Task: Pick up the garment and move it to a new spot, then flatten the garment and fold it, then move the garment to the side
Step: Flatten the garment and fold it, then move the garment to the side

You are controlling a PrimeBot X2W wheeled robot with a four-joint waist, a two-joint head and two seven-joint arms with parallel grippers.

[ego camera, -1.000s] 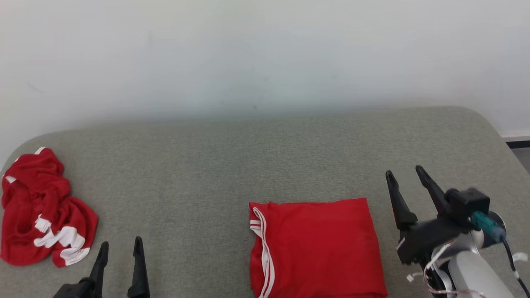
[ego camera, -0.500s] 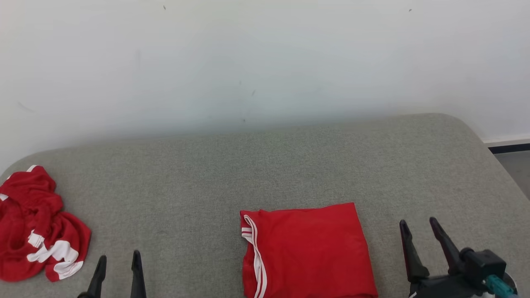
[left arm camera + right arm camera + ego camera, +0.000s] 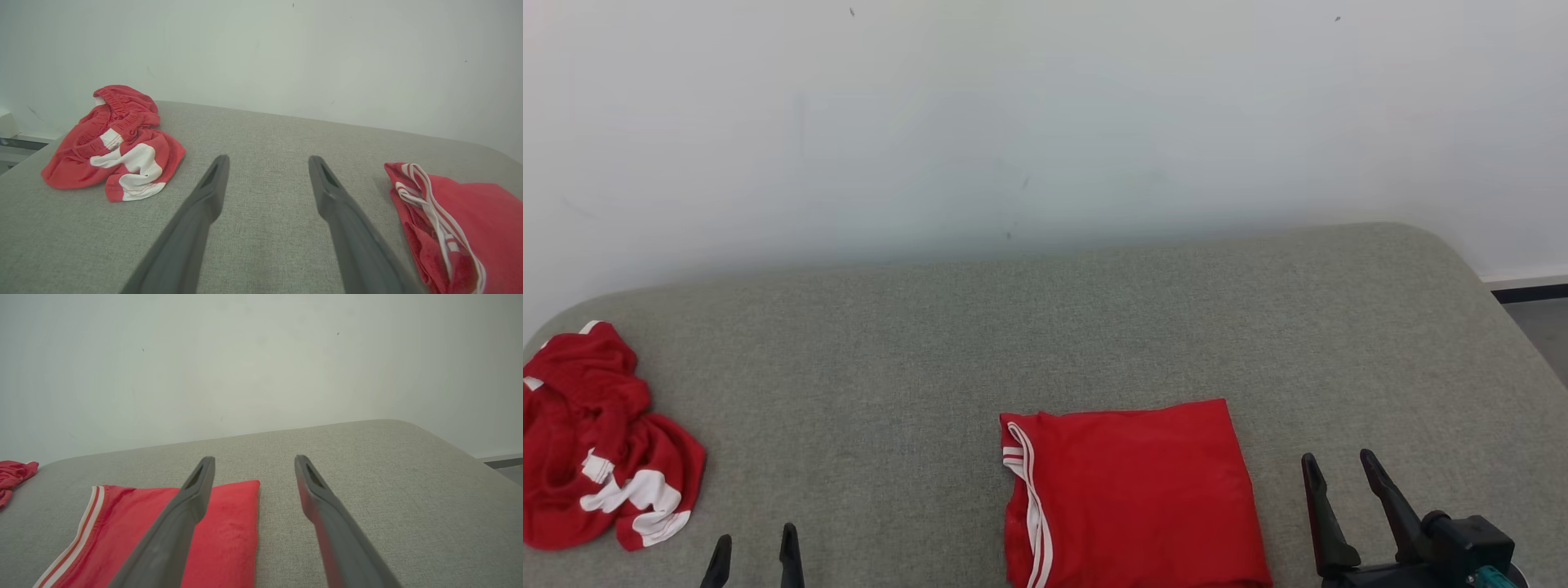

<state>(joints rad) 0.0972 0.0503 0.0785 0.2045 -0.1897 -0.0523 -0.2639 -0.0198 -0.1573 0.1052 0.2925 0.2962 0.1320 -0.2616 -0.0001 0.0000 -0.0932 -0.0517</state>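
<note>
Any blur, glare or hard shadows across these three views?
Head view: even, soft light, no glare; the folded red garment looks sharp. Left wrist view: dark left gripper fingers soften toward the lens. Right wrist view: right gripper fingers likewise; pale wall dims rightward.

Matt red cloth garment (image 3: 1131, 494) on a coarse-woven grey fabric surface (image 3: 1045, 327).

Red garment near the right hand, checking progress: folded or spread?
Folded: the red garment lies as a neat flat rectangle with straight edges.

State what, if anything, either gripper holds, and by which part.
Nothing is held: left gripper and right gripper stand open, apart from the folded garment.
</note>
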